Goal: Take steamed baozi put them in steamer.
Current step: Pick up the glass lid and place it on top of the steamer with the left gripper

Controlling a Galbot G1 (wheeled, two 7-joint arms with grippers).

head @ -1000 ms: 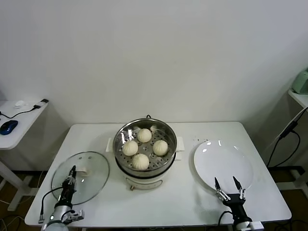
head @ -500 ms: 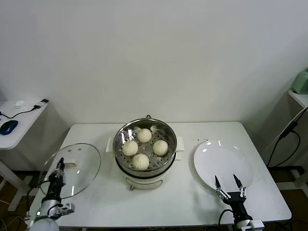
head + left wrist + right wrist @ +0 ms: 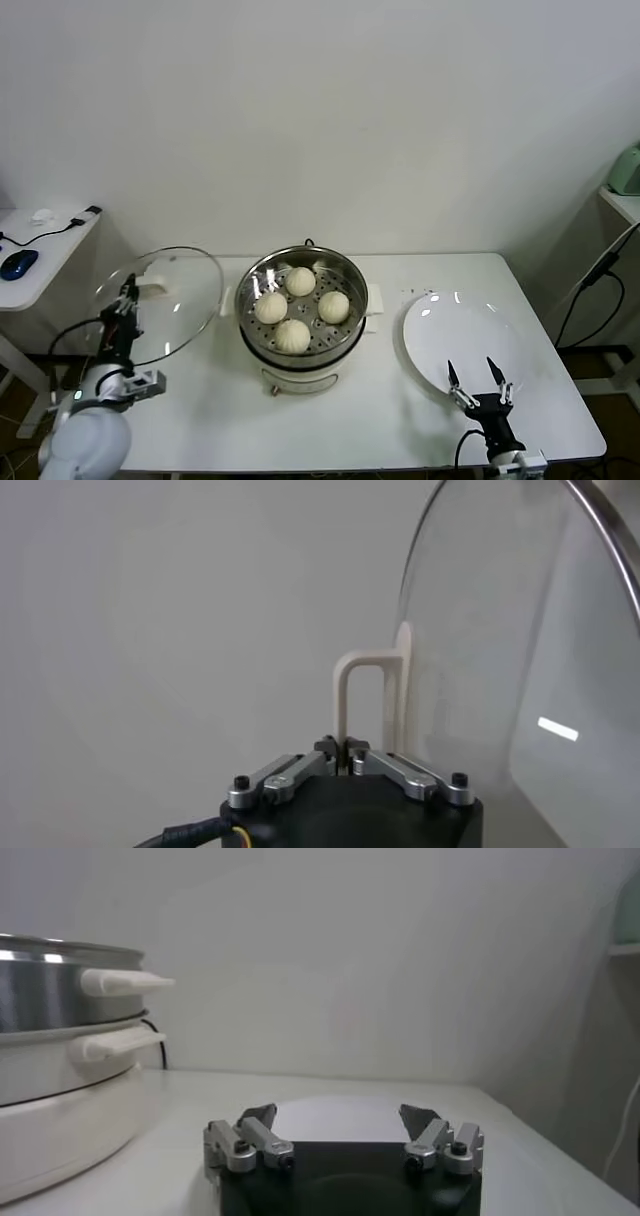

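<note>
Lifted off the table [image 3: 560, 330] since earlier, the glass lid [image 3: 160, 305] hangs tilted in the left gripper [image 3: 342, 748], clamped on its handle. Four steamed baozi [image 3: 293, 335] sit in the steamer [image 3: 258, 277]. Right gripper [image 3: 478, 378] waits spread wide, empty.

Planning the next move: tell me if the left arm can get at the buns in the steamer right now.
Probably not: the left gripper is shut on the glass lid, held up beside the steamer. The four buns lie uncovered.
</note>
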